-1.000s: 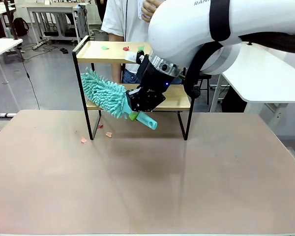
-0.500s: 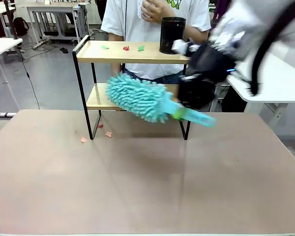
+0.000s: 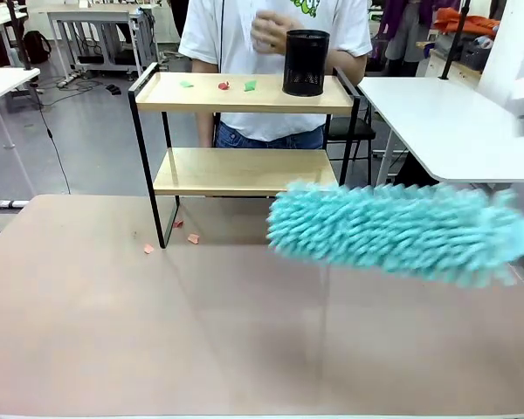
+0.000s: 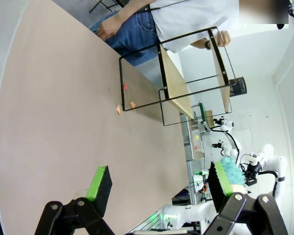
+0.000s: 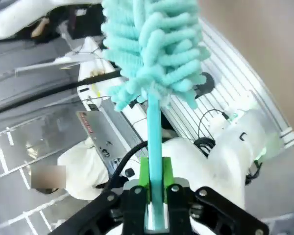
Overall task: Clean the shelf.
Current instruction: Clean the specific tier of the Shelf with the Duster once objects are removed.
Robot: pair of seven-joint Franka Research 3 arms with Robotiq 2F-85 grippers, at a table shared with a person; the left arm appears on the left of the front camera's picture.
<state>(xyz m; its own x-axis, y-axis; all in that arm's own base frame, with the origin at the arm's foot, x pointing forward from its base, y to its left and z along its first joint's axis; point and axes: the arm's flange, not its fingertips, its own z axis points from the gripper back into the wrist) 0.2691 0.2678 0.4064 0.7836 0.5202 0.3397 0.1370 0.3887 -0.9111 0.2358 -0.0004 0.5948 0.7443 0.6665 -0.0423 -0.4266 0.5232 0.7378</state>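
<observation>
Duster swung right, clear of shelf; right jaws clamp handle; left jaws spread; black cup on top board.

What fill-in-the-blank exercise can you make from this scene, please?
1. The right claw grips the teal duster by its ____.
2. The black mesh cup stands on the ____ board of the shelf.
3. The left claw is ____, with nothing between its fingers.

Missing words: handle; top; open.
</observation>
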